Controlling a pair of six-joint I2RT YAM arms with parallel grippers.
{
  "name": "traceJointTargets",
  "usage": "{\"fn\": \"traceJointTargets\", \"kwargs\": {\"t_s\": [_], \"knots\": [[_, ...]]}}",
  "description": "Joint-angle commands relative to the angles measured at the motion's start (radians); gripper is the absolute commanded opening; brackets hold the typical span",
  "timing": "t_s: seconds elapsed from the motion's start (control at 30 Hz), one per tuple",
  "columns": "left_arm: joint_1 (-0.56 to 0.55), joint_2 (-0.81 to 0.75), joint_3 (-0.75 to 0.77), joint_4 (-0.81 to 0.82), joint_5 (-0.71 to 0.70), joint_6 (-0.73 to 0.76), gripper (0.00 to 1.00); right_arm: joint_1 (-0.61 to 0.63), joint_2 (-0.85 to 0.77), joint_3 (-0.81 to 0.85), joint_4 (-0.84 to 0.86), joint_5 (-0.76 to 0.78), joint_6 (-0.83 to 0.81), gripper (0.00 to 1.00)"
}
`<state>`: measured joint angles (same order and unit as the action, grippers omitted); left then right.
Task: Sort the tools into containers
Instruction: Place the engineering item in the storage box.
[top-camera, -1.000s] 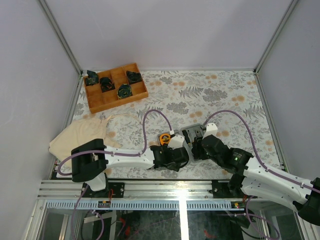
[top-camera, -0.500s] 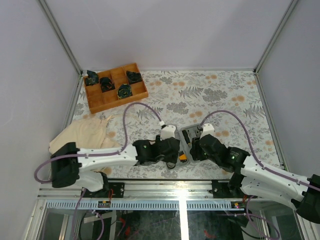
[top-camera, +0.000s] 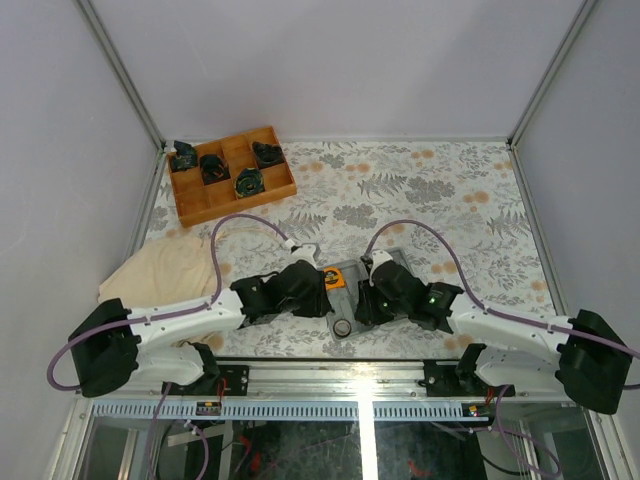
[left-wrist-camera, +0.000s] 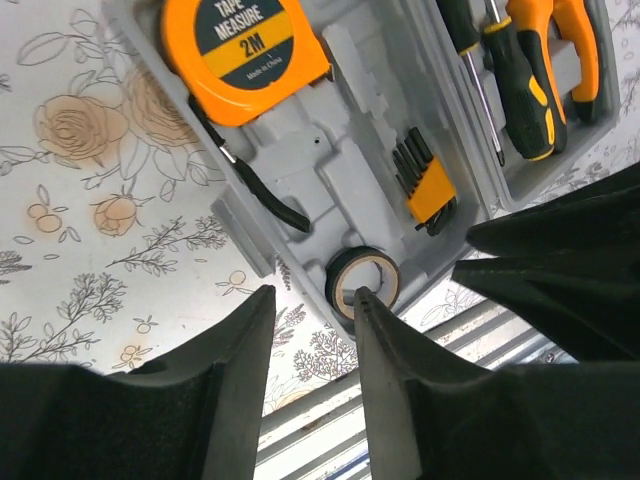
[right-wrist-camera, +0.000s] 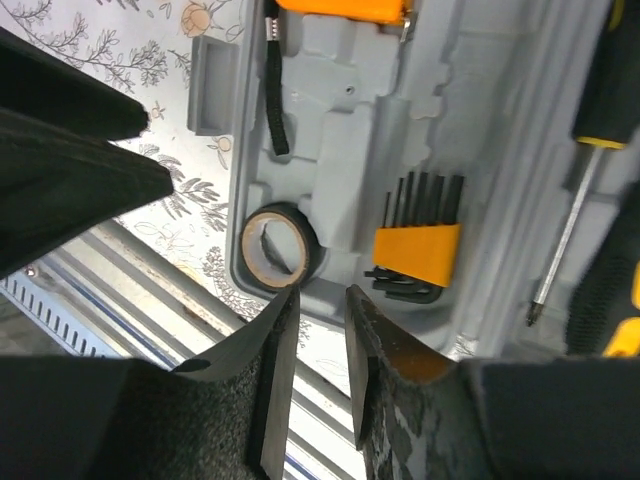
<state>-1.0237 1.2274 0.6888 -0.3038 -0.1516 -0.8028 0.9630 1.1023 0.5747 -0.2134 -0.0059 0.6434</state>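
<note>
The grey case (left-wrist-camera: 345, 170) lies open at the table's near edge, between my two wrists. In it sit an orange tape measure (left-wrist-camera: 245, 50), an orange holder of black hex keys (left-wrist-camera: 430, 190) and a black ring of tape (left-wrist-camera: 363, 280). Black-and-yellow screwdrivers (left-wrist-camera: 520, 85) and orange-handled pliers (left-wrist-camera: 575, 45) lie in its other half. My left gripper (left-wrist-camera: 312, 305) hangs open over the case's near corner, one fingertip (left-wrist-camera: 372, 305) just in front of the ring. My right gripper (right-wrist-camera: 320, 300) stands narrowly open beside the ring (right-wrist-camera: 278, 247), with nothing between its fingers.
A brown wooden divided tray (top-camera: 232, 175) holding black parts stands at the back left. A beige cloth bag (top-camera: 165, 272) lies at the left edge. The metal rail (top-camera: 350, 375) runs just below the case. The two wrists crowd each other over the case.
Both wrists have shifted a little to the left, and the case now lies further left. Both grippers' jaws have narrowed.
</note>
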Motion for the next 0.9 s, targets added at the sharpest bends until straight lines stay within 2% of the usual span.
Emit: {"fn": "traceJointTargets", "kwargs": {"t_s": [0.0,0.23,0.87], "knots": [[-0.017,0.014,-0.026,0.127,0.082,0.030,0.34,0.028,0.042,0.023,0.107,-0.081,0.066,0.31],[-0.107,0.075,0.014,0.158,0.053,0.075,0.26,0.040,0.060,-0.015,0.154,-0.074,0.133,0.27],[-0.123,0.190,0.046,0.134,-0.010,0.080,0.17,0.040,0.102,-0.048,0.171,-0.060,0.171,0.25]]}}
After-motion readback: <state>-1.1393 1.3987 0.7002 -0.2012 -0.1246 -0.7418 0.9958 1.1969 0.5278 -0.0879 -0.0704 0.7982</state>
